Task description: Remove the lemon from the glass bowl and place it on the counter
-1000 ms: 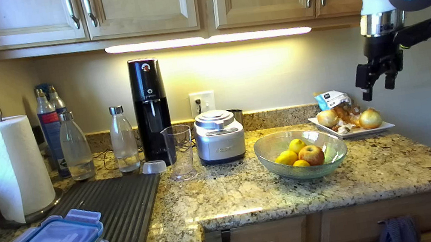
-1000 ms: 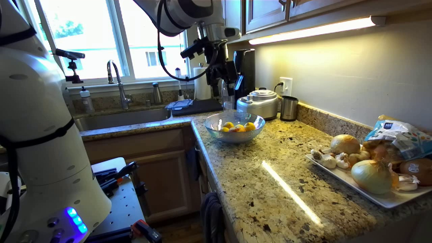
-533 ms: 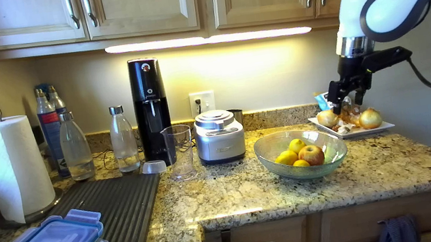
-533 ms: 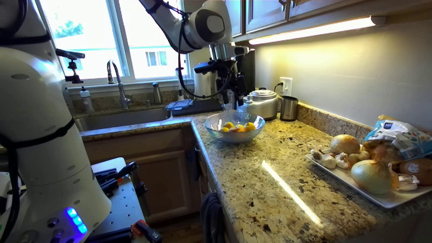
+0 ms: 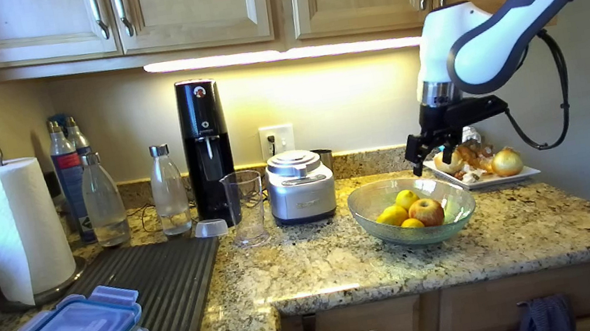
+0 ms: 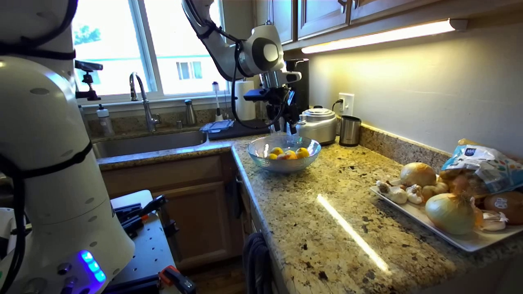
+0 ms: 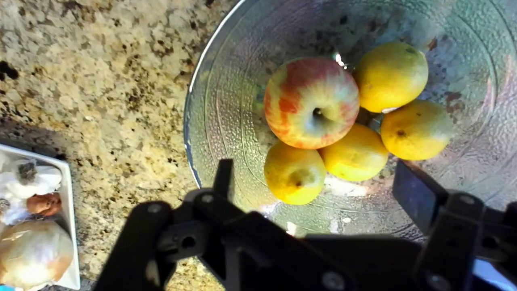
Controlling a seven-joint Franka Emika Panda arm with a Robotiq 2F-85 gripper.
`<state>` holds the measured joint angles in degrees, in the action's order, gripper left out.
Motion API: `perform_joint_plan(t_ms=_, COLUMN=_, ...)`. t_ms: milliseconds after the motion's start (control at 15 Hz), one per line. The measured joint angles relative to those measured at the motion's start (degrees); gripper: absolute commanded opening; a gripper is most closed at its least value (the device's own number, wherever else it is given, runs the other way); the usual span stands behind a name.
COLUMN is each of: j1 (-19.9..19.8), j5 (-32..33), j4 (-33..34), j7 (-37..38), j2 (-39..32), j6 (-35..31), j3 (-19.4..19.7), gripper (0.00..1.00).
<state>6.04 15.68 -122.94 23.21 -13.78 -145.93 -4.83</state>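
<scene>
Tool (image 5: 433, 166) hangs empty over the glass bowl (image 5: 418, 236), fingers (image 7: 416, 197) parted, presumably to straddle one of four lemons (image 7: 355, 153) inside, likely huddled by its slope, roughly two to six o'clock of the apple (image 7: 311, 103), wrist view.

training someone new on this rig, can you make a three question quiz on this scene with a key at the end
1. Count: in the wrist view, how many plain yellow fruits lie in the glass bowl?
2. True or false: the gripper is open and holds nothing.
3. Fill in the missing word: the bowl also holds one ____, mottled red and yellow.

Key:
1. Four.
2. True; its jaws stand apart.
3. Apple.
</scene>
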Motion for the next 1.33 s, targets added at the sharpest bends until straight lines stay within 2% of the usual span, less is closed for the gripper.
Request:
perform_joint_plan(t_ms=333, j1=1.3, j5=0.6, j4=2.3, j7=1.7, j2=-2.1, j6=0.0, j3=1.0, gripper=1.0)
perform_joint_plan(t_ms=667, j1=1.9, j5=-4.9, j4=3.0, j7=2.0, j2=-5.4, j6=-0.4, j3=1.0, gripper=1.0)
perform_joint_plan(t_ms=867, j1=3.5, j5=-6.0, j4=4.4, j7=5.2, j2=-9.1, j6=-3.4, j3=2.1, gripper=1.0)
perform_joint_plan(t_ms=1067, j1=7.0, j5=-5.2, j4=5.6, j7=9.5, j2=-11.6, j6=-7.3, j3=5.4, gripper=1.0)
perform_joint_plan(t_ms=1333, j1=14.0, j5=0.5, j4=6.8, j7=19.1, j2=-13.3, j6=-9.3, j3=12.8, gripper=1.0)
